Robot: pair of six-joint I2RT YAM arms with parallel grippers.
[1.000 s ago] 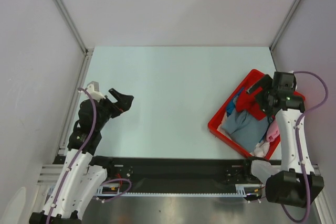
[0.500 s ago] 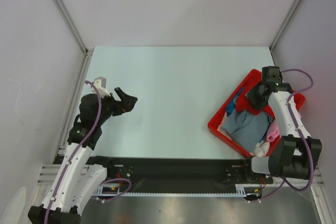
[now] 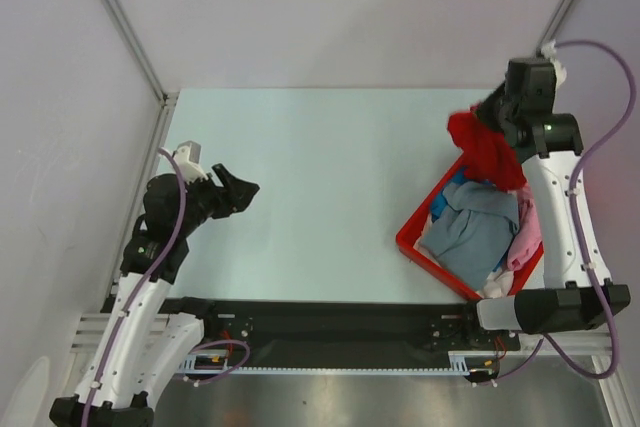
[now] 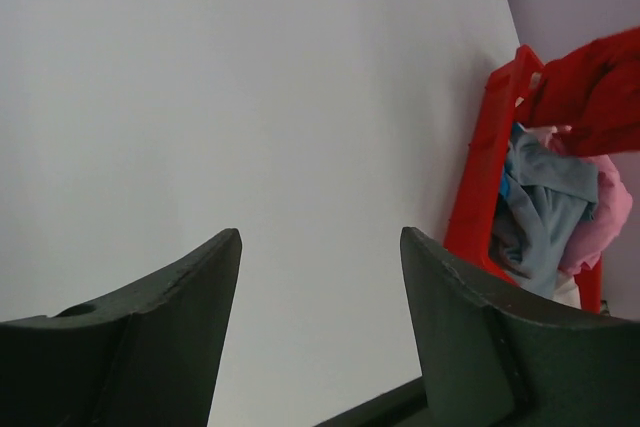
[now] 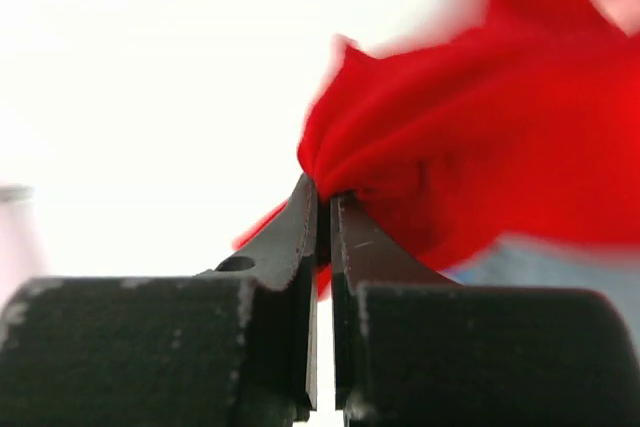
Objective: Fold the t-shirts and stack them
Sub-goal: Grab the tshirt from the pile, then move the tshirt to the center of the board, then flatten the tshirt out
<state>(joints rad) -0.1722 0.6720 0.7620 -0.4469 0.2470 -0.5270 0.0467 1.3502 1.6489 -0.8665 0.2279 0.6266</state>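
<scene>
The table (image 3: pixel 300 177) is a pale blue-green matte surface filling the middle of the top view, bounded by light walls (image 3: pixel 330 17) at the left, top and right of the frame. Directly on it sits a rigid red bin (image 3: pixel 412 243) at the centre right of the frame, set askew with one corner pointing to the lower left. Its upper-right part is hidden, so whether it touches the right wall is unclear.
</scene>
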